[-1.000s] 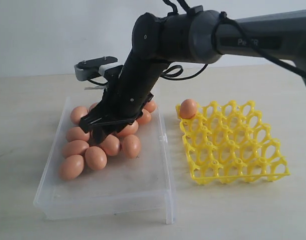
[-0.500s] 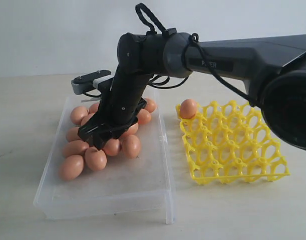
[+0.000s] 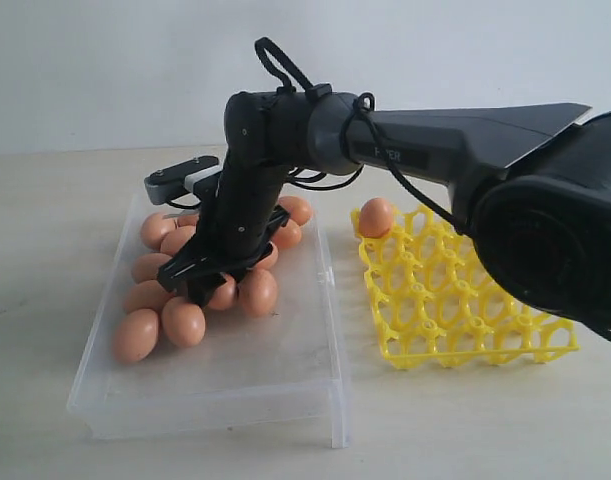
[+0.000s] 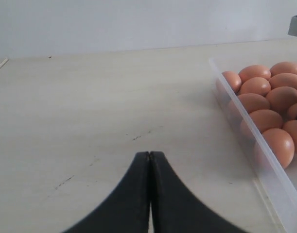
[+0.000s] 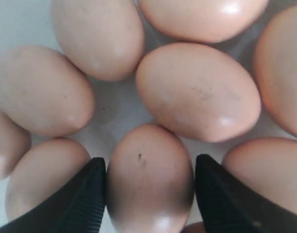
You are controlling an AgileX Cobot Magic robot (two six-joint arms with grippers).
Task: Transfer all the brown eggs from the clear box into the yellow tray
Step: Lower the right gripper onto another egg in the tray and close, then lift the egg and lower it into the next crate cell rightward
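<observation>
Pale beige table (image 3: pixel 465 420) runs back to a plain whitish wall (image 3: pixel 105 70); the tabletop shows a few faint dark scuffs in the left wrist view.

Light lettering (image 3: pixel 390 155) runs along the right arm's (image 3: pixel 435 150) dark link. A black cable (image 3: pixel 285 65) crosses it, and only the ending "ER" can be made out.

The clear box (image 3: pixel 285 385) lies left of the yellow tray (image 3: pixel 465 330), the two just beside each other. Most brown eggs (image 3: pixel 183 322) are bunched in the box's far and left part. A lone egg (image 3: pixel 376 216) sits in the tray's far corner cup on the box side.

Compared with a second ago, the right arm has swung lower and further left. The right gripper (image 3: pixel 200 290) is now down among the eggs rather than above them. The front-left eggs have been nudged slightly leftwards, while the egg in the tray has not moved.

In the right wrist view the right gripper's jaws stand wide apart. One black finger (image 5: pixel 85 194) sits close at each flank of one egg (image 5: pixel 150 204). That egg lies among its neighbours on the box floor, not lifted.

The left gripper (image 4: pixel 149 156) hangs over bare table beside the box, its two fingers pressed together and holding nothing.
</observation>
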